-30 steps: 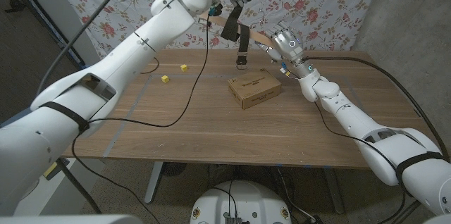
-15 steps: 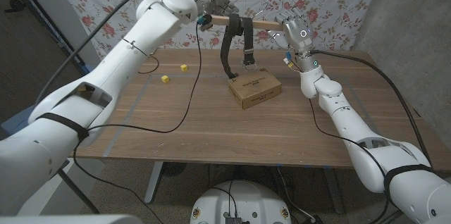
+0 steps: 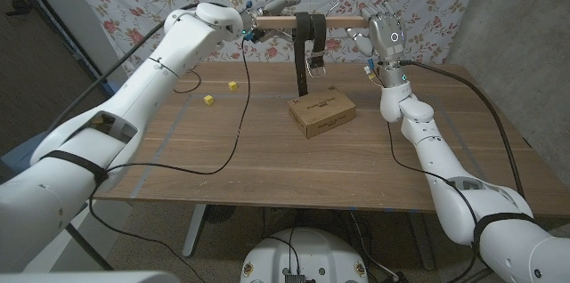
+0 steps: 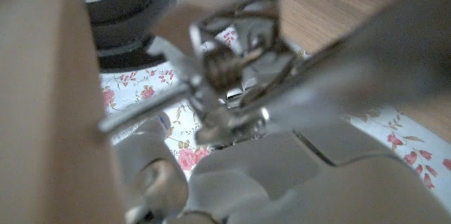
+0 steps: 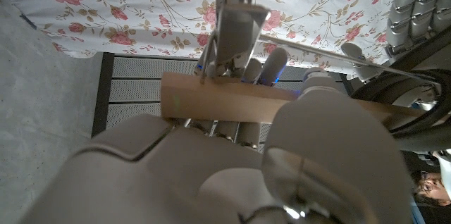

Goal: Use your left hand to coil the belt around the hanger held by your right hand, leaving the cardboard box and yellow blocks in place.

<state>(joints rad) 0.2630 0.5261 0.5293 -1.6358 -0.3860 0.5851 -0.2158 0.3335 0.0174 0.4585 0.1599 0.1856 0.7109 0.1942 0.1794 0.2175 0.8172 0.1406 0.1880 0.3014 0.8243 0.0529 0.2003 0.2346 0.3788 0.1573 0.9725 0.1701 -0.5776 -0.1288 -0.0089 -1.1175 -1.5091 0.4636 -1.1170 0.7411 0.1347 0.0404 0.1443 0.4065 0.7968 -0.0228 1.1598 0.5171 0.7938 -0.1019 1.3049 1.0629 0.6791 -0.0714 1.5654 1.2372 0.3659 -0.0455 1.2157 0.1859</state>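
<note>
The box (image 3: 321, 113) sits on the worktop (image 3: 267, 158) and has dark print too small to read. Left of it, two yellow blocks (image 3: 207, 100). Above, the belt (image 3: 305, 34) wraps the hanger (image 3: 280, 22); its hanging end could slide off. The right hand (image 3: 386, 36) grips one end, fingers clamped. The left hand (image 3: 272, 7) touches the other; I cannot tell its grip.

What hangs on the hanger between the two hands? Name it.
In the head view, the dark belt is wrapped around the wooden hanger bar between the left hand and the right hand, its buckle end dangling above the cardboard box.
</note>
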